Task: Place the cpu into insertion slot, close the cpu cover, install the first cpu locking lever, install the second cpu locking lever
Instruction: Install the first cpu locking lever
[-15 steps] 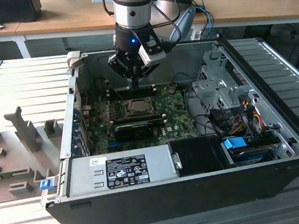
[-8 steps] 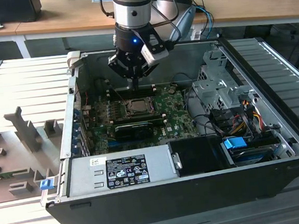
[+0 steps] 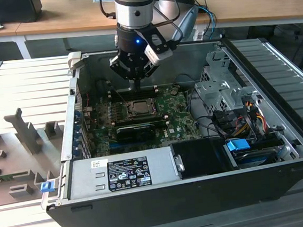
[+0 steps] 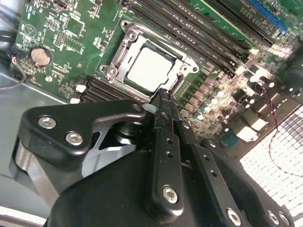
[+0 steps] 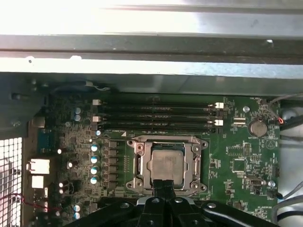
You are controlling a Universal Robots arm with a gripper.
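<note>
In the exterior view the arm (image 3: 135,8) reaches down into an open computer case (image 3: 192,201) that lies on a ribbed grey surface (image 3: 25,82). The jaws hang just above the green circuit board (image 3: 179,119), at the far edge of the cpu (image 3: 138,107), whose pale metal top shows among the dark parts. A long black card (image 3: 137,131) lies on the near side of it.

In the second wrist view the cpu lies flat in the insertion slot (image 4: 113,71), square to it and not tilted. The cpu cover (image 4: 135,43) is folded down, its frame around the chip and the chip's top showing through the window. The jaws are pressed together into one thin black bar with nothing between them, and their tip sits at the socket's rim, just beside the chip. A coin battery (image 4: 40,56) is well apart from the socket.

In the first wrist view the memory slots (image 5: 156,116) run along one side of the socket, and the jaws' tip meets the opposite edge of the cover (touching it or just above it, I cannot tell).

By my reading, the first two steps are done: chip seated, cover closed. Whether either locking lever is latched I cannot make out, so that work looks unfinished, with the closed jaws poised at the socket's edge
</note>
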